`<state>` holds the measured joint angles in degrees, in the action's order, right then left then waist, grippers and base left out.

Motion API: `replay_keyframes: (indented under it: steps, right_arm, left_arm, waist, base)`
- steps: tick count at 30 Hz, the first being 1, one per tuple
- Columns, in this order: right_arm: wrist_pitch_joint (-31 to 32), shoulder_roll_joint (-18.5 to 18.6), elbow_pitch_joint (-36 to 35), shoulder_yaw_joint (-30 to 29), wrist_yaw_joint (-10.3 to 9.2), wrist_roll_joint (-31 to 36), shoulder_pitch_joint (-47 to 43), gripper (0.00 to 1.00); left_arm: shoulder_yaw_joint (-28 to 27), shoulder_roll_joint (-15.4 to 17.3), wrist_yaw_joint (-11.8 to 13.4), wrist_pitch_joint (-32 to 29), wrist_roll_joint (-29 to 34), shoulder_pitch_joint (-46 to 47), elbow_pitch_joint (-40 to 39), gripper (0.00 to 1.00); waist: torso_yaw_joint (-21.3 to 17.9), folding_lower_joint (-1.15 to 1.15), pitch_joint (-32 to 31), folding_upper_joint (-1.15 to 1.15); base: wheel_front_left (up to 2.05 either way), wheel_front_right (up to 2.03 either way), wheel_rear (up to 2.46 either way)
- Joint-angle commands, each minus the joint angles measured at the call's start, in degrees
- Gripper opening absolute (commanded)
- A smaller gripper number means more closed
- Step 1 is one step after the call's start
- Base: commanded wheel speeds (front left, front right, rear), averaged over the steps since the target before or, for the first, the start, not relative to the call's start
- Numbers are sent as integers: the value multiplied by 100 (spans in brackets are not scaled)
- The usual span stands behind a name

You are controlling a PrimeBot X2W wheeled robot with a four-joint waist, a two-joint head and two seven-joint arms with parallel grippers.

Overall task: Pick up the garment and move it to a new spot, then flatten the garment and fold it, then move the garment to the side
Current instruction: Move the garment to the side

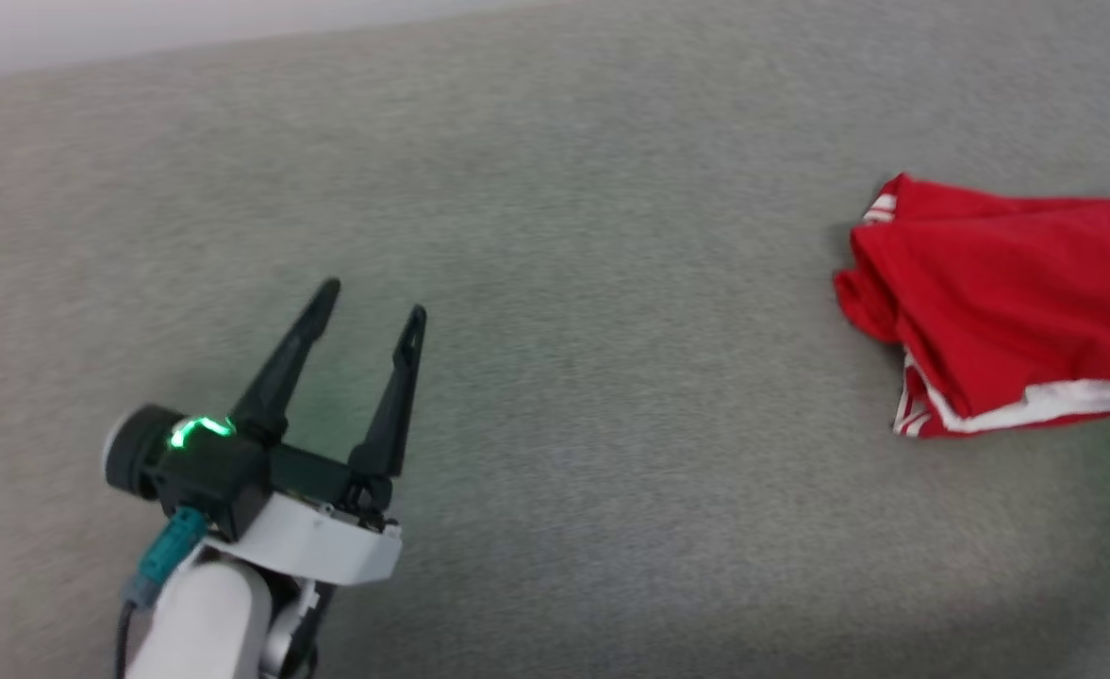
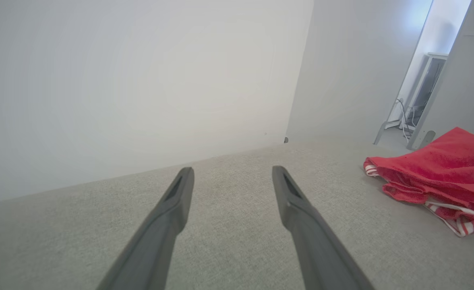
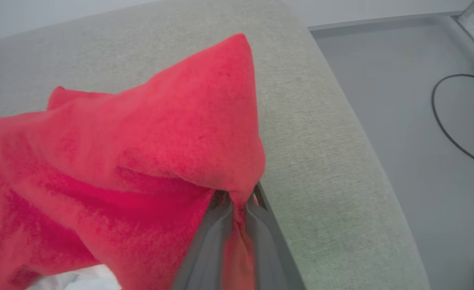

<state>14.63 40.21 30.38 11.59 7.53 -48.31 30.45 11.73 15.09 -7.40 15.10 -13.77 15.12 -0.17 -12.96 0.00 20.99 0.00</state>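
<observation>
The right gripper's (image 3: 239, 203) two fingers clamp a fold of the one red garment (image 1: 998, 302), bunched by the grey cushion's (image 1: 555, 189) right edge. The left gripper's (image 1: 372, 304) two fingers stand wide apart.

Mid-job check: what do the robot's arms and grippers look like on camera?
The left gripper has two long, tapering black fingers on a black body with a curved green light, a white wrist shell, a teal connector with a dark cable, and a rounded white forearm. The right gripper shows two slim dark grey fingers.
</observation>
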Motion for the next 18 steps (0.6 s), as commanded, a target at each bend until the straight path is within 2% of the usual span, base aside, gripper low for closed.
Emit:
replay_keyframes:
  steps: [1, 9, 18]
  right_arm:
    - [-101, -13, 79, 14, -9, 45, 151, 0]
    - [-812, -7, 948, 71, -10, 331, 1023, 0]
    - [-1771, -71, 2357, 43, -10, 857, 2016, 0]
  left_arm:
    - [21, 87, -12, 2, 28, 127, 4, 100]
    - [430, 575, -12, 1, 22, 874, -39, 100]
    - [632, 894, -12, 0, 4, 1647, -124, 100]
  waist:
    - [-387, 0, 260, 0]
    - [-618, 0, 713, 0]
    - [-616, 0, 1158, 0]
  base:
    - [0, 0, 0]
    - [0, 0, 0]
    - [0, 0, 0]
